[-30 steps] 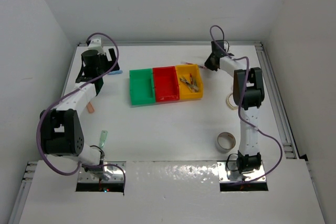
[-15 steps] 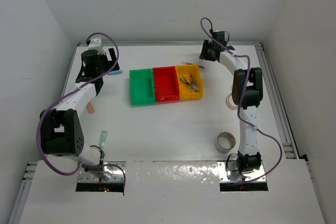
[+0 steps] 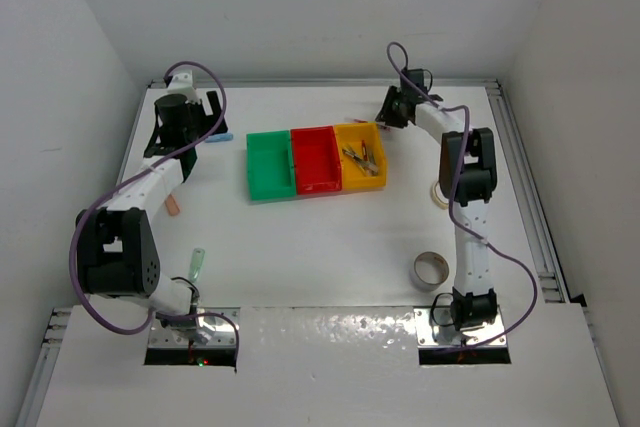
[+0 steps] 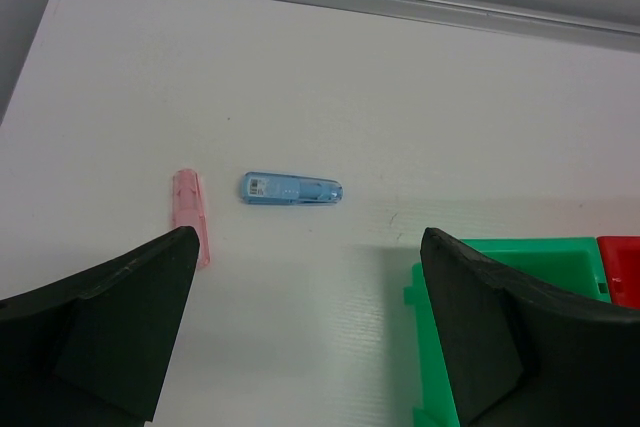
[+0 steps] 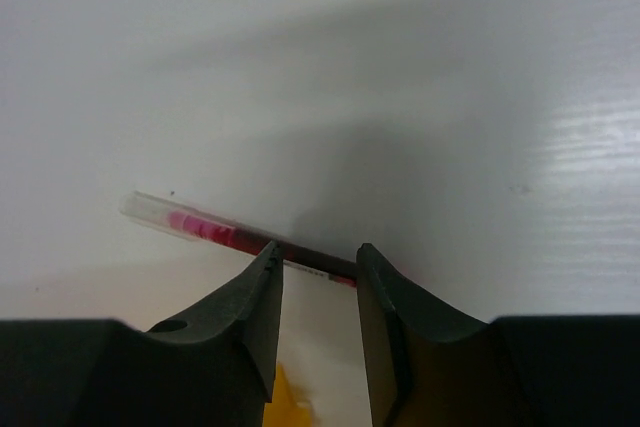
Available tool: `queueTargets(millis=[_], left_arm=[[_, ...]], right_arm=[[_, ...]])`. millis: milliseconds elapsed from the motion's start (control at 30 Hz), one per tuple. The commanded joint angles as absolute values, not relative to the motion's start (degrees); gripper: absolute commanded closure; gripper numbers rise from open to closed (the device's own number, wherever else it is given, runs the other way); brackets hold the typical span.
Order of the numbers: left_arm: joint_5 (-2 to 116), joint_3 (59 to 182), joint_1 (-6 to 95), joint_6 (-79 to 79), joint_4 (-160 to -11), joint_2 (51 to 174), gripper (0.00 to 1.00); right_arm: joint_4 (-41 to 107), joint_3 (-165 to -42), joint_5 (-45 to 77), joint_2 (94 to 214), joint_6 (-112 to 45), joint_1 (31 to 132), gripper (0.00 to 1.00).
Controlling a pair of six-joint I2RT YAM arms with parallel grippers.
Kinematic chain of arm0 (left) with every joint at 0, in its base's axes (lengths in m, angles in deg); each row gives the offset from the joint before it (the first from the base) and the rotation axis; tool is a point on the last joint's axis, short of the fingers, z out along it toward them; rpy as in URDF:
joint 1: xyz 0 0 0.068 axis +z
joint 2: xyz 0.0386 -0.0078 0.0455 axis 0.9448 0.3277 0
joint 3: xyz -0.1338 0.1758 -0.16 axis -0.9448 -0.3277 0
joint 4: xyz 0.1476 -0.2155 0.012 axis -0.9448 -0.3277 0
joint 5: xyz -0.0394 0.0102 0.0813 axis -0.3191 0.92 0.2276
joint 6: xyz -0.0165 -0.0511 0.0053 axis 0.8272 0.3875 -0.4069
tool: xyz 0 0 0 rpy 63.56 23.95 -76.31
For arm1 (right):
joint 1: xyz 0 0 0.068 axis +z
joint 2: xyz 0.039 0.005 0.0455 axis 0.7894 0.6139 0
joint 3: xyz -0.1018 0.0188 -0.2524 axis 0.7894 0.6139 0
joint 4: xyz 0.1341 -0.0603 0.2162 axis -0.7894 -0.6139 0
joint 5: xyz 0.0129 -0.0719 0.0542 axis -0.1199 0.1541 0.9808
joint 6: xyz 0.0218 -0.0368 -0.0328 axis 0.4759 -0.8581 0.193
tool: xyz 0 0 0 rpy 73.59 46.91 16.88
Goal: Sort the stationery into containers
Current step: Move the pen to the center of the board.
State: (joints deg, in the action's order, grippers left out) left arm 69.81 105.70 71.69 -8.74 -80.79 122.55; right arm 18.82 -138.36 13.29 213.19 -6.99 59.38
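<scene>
Top view: three joined bins mid-table, green bin [image 3: 270,167], red bin [image 3: 316,160], yellow bin [image 3: 362,156]; yellow one holds a few dark and orange pieces

Right gripper [image 5: 318,253] down at the table [image 3: 300,237] just behind the yellow bin's far wall; fingers a narrow gap apart, clamped on nothing. Red pen [image 5: 240,237] lies flat, crosswise just past the fingertips, its near end hidden behind them

Left gripper [image 4: 308,277] hovers over the far left of the table, fingers wide apart, empty. Below it: blue piece [image 4: 291,189] and pink piece [image 4: 190,215], near each other, not touching; green bin corner under one finger

Elsewhere: green piece [image 3: 197,264] near left base; tape roll [image 3: 431,269] by right base; second tape roll [image 3: 438,192] partly covered by the right forearm
</scene>
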Motion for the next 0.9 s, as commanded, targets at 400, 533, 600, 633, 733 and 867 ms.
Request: queueTargets(millis=[400, 533, 600, 633, 733, 867], left_arm=[[69.61, 107.16, 71.49, -8.71, -78.57, 120.90, 0.09], [69.87, 106.80, 71.49, -8.80, -78.48, 120.55, 0.09], [69.96, 106.71, 71.49, -8.97, -78.57, 120.46, 0.09], [69.96, 106.71, 71.49, -8.89, -78.74, 120.55, 0.09], [69.70, 106.89, 71.49, -8.71, -78.83, 120.55, 0.09], [69.08, 107.50, 71.49, -8.71, -79.18, 120.99, 0.09]], right_arm=[[19.21, -128.10, -1.07, 202.07, 30.73, 59.51, 0.61], [16.23, -131.60, 0.34, 204.53, 30.40, 59.51, 0.65], [14.73, -131.00, 0.34, 204.45, 30.66, 59.34, 0.69], [14.99, -129.61, 0.51, 203.92, 31.36, 58.99, 0.71], [15.25, -127.84, 0.86, 202.87, 32.68, 58.81, 0.66], [14.55, -126.87, 3.67, 202.78, 36.44, 58.81, 0.60]])
